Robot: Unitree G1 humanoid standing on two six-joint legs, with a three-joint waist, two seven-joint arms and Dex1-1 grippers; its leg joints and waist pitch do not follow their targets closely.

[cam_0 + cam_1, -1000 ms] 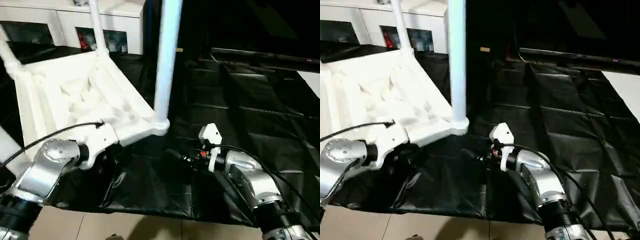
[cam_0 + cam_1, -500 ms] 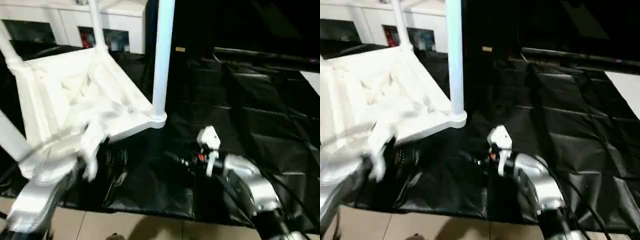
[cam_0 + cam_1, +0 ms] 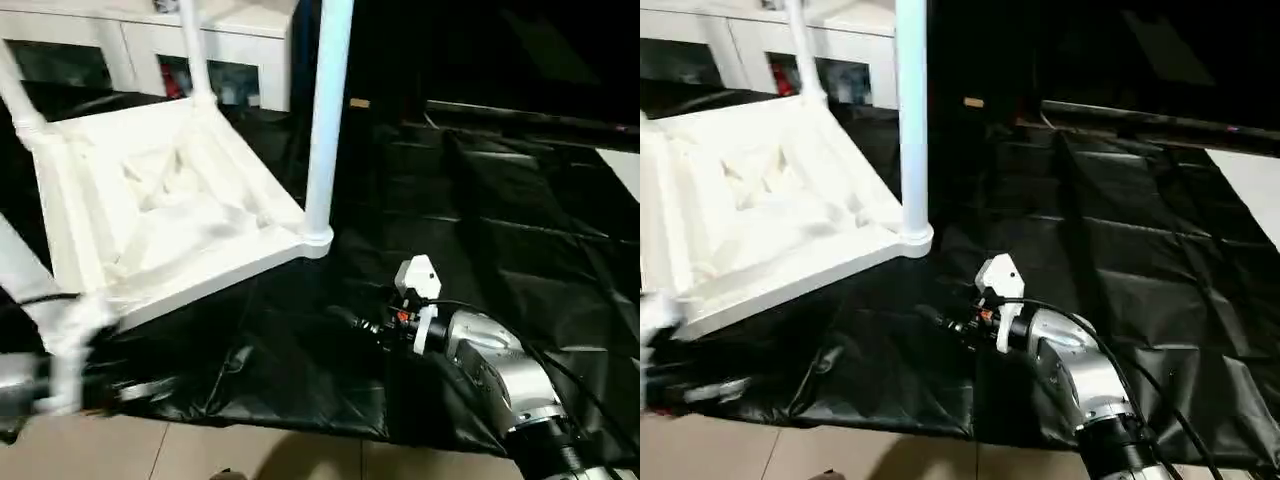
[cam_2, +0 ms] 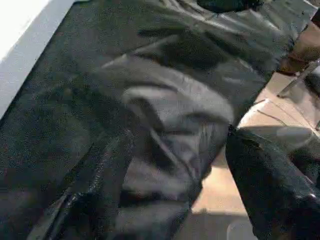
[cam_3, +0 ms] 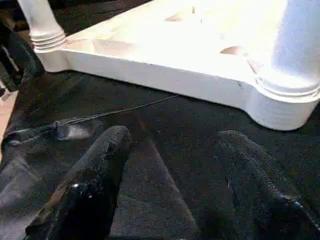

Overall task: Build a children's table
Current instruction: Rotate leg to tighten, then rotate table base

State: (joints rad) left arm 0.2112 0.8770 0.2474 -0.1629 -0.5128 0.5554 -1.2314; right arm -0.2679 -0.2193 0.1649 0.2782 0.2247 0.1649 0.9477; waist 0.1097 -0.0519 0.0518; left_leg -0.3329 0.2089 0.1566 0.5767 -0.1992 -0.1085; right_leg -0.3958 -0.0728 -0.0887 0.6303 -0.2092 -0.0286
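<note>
While the upturned tabletop (image 3: 170,215) lies on the black sheet (image 3: 500,220), legs up, the right hand (image 5: 170,165), fingers spread and empty, sits nearer, facing its near corner leg (image 3: 325,110).

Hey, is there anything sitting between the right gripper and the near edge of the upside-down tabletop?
Nothing visible does. In the right wrist view, the right gripper is open, and ahead of it lies bare black sheet up to the tabletop edge. A thin crease runs across the sheet, too low to block an approach.

Upturned tabletop (image 3: 160,215) on black sheet (image 3: 520,230)
</note>
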